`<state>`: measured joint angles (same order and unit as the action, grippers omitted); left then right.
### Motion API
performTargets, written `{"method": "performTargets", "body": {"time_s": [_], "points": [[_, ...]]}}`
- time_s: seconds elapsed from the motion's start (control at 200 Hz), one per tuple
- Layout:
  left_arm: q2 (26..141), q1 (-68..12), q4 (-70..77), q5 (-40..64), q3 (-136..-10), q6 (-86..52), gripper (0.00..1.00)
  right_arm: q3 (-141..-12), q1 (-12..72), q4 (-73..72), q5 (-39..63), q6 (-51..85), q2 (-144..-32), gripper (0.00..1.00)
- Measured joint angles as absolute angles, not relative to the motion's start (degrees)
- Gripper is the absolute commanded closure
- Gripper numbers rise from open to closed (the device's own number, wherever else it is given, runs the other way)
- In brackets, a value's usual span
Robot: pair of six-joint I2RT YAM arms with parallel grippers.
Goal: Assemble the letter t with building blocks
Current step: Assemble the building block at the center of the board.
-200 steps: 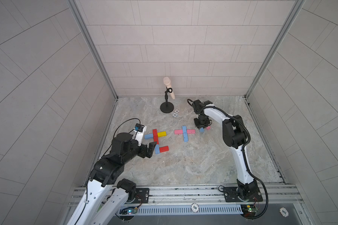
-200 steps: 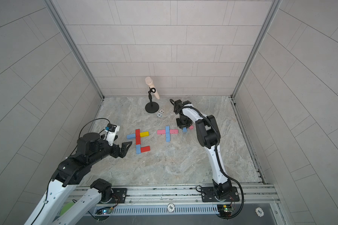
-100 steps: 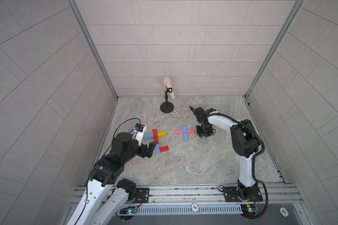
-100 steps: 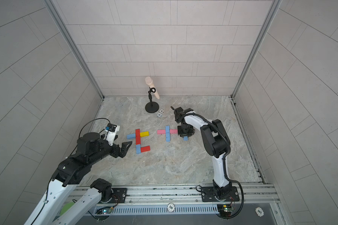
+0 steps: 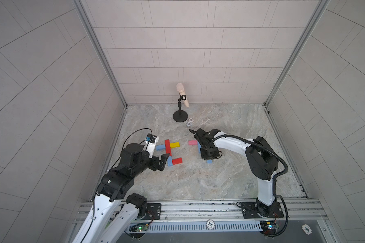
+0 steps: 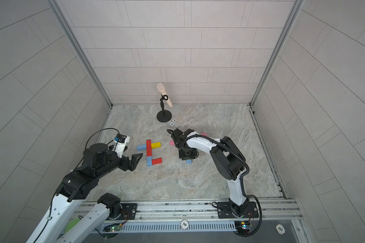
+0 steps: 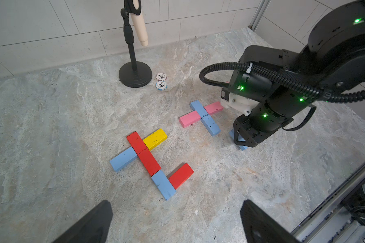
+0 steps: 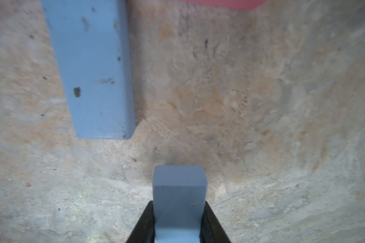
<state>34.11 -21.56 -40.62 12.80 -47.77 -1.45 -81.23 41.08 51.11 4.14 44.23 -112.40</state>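
I hold the light blue block [image 8: 178,195] clamped between the two black fingers [image 8: 143,223] of my right hand [image 8: 178,212], with one short end sticking out past the fingertips. The block hangs low over the marbled bench [image 8: 261,105]; I cannot tell whether it touches the surface. It is near the free end of the blue stem block [image 8: 93,69], apart from it and offset to one side rather than in line.

In the left wrist view, that stem block lies end to end with a second blue block [image 7: 198,108]. One pink block [image 7: 190,118] and another pink block [image 7: 214,107] butt against them from either side, making a small cross.

Well apart from the cross, towards my left arm, lies a second figure. Two red blocks [image 7: 143,151] lie end to end, and a blue foot block [image 7: 163,185] continues the line. The yellow block [image 7: 155,138] and a blue bar block [image 7: 124,158] sit on opposite sides as a crossbar. A third red block [image 7: 180,175] juts sideways at the foot.

My left hand [image 5: 162,162] hovers just beside the foot of that figure, fingers spread wide and gripping nothing.

Near the back wall stands a microphone stand [image 5: 180,115], with two poker chips [image 5: 189,122] just beside its round base.
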Motion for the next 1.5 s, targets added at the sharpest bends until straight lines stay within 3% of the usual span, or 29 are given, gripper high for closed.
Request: {"method": "performTargets", "body": {"time_s": [0.426,1.497], "points": [[33.1,-21.6,-40.8,12.8,-47.8,-1.5,0.0,-87.5,44.7,50.8,5.2,48.0,-115.9,0.79],[31.6,-21.6,-41.1,12.3,-47.7,-1.6,0.0,-90.0,44.5,52.5,3.9,47.7,-119.9,0.76]]}}
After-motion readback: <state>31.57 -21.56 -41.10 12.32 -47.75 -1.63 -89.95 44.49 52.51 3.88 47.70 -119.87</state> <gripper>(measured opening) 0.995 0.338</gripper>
